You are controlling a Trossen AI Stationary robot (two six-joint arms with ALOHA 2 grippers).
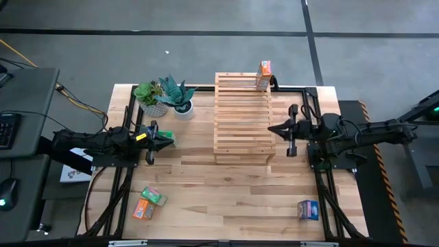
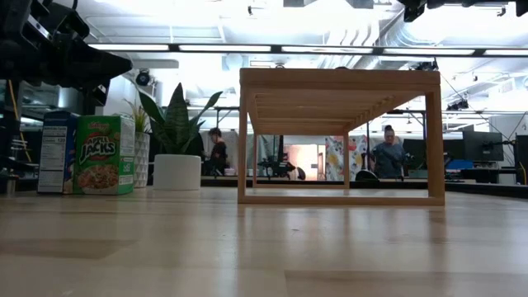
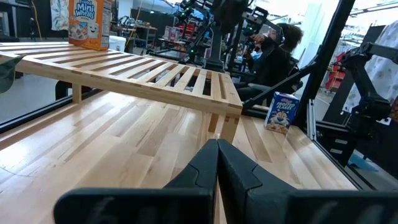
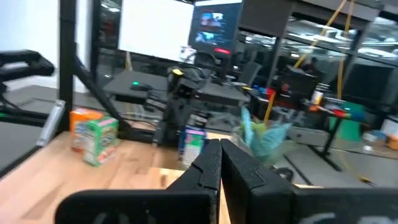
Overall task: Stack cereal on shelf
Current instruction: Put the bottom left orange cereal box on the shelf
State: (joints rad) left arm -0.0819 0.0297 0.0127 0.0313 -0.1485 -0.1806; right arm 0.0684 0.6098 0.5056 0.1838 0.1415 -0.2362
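The pale plank table (image 1: 226, 199) is carrying everything, and the shelf (image 1: 241, 116), a light wooden rack of flat parallel slats on thin legs, is sitting mid-table between the two arms, probably so either can reach it. One orange cereal box (image 1: 264, 74) is already standing upright at its far right corner. The left gripper (image 1: 163, 139) is hovering beside the potted plants (image 1: 164, 98), jaws together, with boxes standing just by it. The right gripper (image 1: 274, 128) is waiting at the shelf's right edge, jaws together too. A green box (image 1: 154, 196) and an orange box (image 1: 143, 210) are lying near the left front corner, touching; a blue box (image 1: 308, 210) is lying at the right front. All are small, smooth printed cardboard.
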